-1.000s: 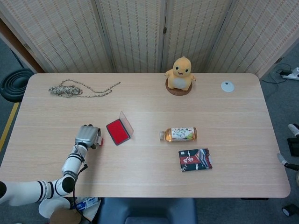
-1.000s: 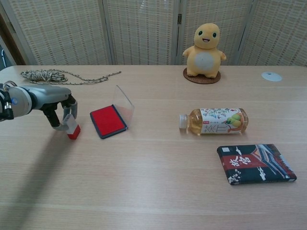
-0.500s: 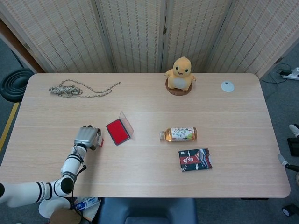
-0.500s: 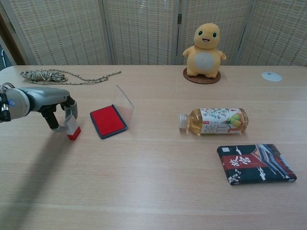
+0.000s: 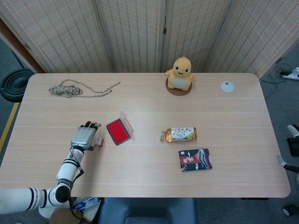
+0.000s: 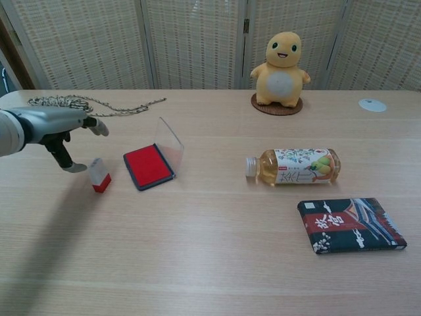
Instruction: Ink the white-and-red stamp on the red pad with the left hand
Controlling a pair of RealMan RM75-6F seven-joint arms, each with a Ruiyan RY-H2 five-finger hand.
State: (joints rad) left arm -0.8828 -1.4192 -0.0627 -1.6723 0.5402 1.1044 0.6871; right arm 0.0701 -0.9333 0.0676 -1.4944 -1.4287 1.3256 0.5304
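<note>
The counter carries everything; the left hand, which half a second ago clasped the stamp, has let go and lifted, its fingers now spread and released, holding nothing; the red pad lies open just right of the stamp, clear lid tilted up; the white-and-red stamp stands on the counter, red end down, just below and right of the thumb tip, apart from the fingers. In the head view the left hand sits just left of the stamp; the right hand's fingertips show at the right edge.
</note>
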